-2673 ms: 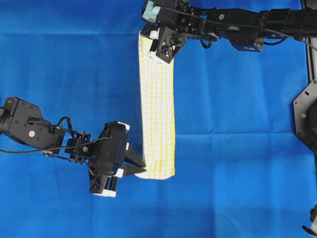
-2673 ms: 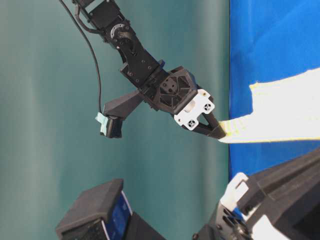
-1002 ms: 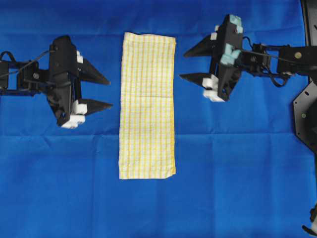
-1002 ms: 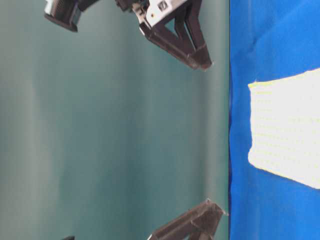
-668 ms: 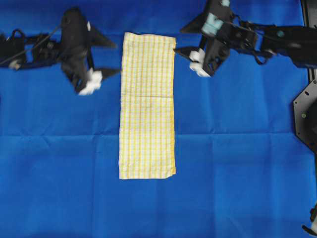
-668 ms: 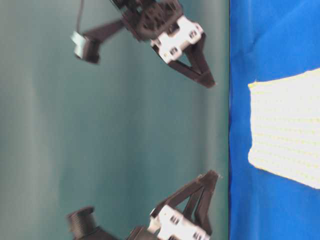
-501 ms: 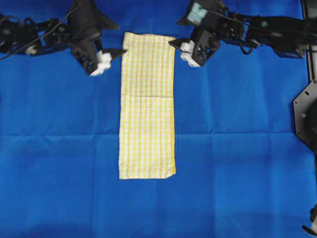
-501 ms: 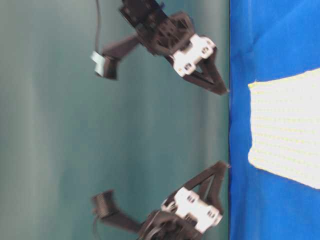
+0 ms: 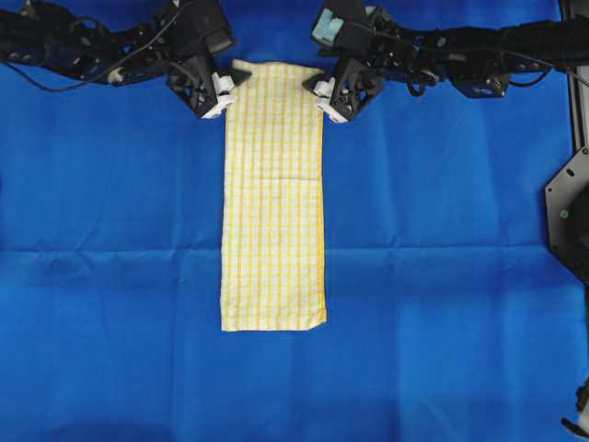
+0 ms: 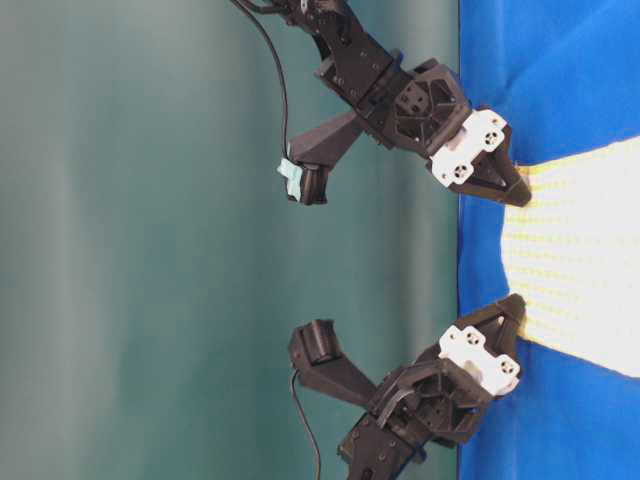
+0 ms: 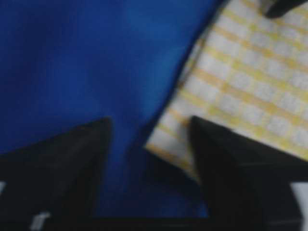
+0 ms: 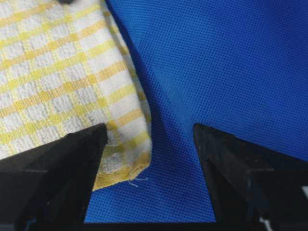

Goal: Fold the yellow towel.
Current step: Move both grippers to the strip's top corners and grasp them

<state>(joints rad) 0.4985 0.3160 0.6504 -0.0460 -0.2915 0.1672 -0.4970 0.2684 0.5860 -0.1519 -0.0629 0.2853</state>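
The yellow towel (image 9: 273, 195) is lying flat as a long folded strip on the blue cloth (image 9: 442, 230); my left gripper (image 9: 224, 85) is sitting at the towel's far left corner, jaws wide apart, gripping nothing, the corner lying between my fingers (image 11: 226, 168); my right gripper (image 9: 324, 92) is sitting at the towel's far right corner, also spread wide and gripping nothing, straddling the hem; both grippers are hanging low, close over the towel.
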